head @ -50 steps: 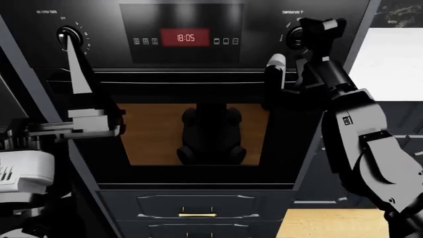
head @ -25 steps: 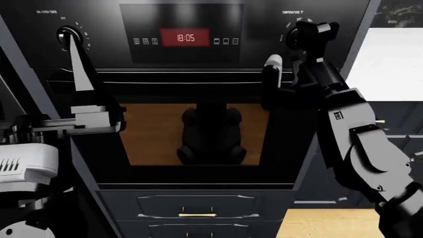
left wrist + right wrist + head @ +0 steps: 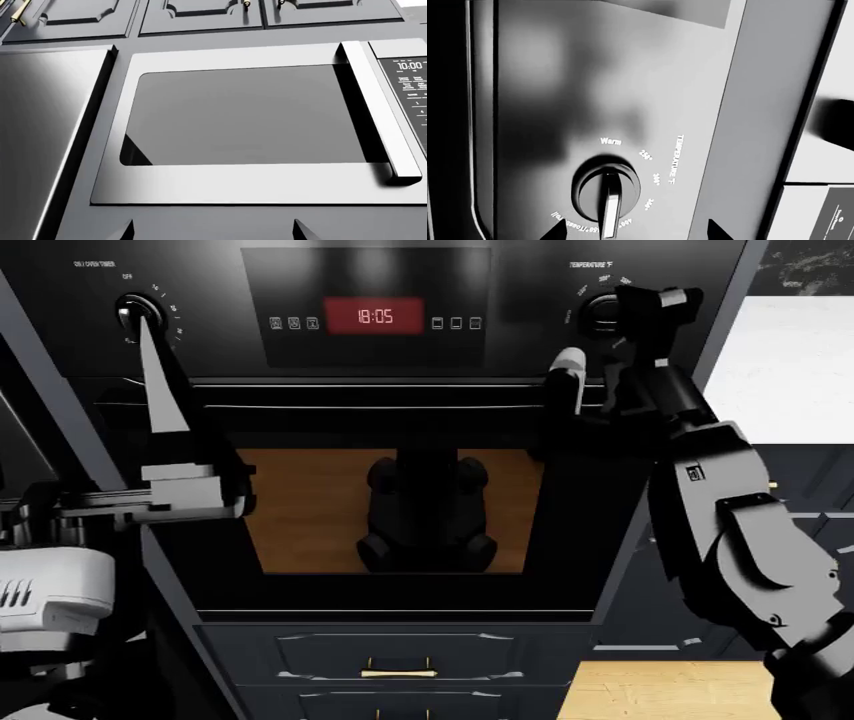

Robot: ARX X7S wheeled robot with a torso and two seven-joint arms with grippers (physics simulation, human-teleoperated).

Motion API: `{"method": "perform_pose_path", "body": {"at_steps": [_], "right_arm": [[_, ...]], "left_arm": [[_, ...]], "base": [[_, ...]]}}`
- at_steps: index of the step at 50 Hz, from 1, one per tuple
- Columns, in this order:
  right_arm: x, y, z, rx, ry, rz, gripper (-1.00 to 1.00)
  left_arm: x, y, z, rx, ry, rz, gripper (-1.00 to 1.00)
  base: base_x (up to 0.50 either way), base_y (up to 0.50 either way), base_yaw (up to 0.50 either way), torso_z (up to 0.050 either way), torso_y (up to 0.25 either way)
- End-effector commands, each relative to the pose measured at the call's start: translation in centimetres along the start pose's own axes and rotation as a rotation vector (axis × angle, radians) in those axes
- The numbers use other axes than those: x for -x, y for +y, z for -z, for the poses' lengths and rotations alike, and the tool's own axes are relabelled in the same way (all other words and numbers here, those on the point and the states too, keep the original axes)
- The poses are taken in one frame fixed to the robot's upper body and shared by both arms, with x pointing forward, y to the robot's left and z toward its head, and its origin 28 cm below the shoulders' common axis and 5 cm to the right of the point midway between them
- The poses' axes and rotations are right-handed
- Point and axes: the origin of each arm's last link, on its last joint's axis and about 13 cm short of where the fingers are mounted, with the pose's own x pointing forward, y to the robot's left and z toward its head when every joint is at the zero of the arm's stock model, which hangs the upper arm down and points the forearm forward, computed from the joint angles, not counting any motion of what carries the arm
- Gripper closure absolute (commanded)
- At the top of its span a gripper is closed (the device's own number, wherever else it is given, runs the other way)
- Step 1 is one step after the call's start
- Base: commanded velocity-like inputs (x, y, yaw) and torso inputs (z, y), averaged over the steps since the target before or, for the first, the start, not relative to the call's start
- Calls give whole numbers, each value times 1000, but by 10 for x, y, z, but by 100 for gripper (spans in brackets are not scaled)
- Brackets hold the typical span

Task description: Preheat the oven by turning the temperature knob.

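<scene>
The temperature knob (image 3: 606, 192) sits at the upper right of the oven panel (image 3: 534, 340), ringed by markings from Warm through numbers to broil, its silver pointer bar aimed toward the 400 mark in the right wrist view. In the head view the right gripper (image 3: 638, 312) is raised in front of the knob (image 3: 599, 313), hiding only its right edge; the wrist view shows two dark fingertips spread to either side of the knob and apart from it, so the jaws are released. The clock display (image 3: 375, 315) reads 18:05, and a second knob (image 3: 135, 310) sits at the panel's upper left. The left gripper (image 3: 167, 405) points up below that knob; its jaws are open. Its wrist camera faces a microwave (image 3: 247, 120) under cabinets (image 3: 200, 15).
</scene>
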Motion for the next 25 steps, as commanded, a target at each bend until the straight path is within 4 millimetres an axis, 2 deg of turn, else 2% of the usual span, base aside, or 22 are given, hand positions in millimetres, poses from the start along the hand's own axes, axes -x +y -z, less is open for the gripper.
{"method": "perform_pose_path", "body": {"at_steps": [1,25], "right_arm": [[-2,2,4,-7,18,-2,-100],[-15,6,5,-17,40,-12,-100]], "left_arm": [[1,-1,-2,0,1,1,-100],[-1,1,2,1,1,-1,-100]], "base": [[0,0,0,0,0],[0,0,0,0,0]]}}
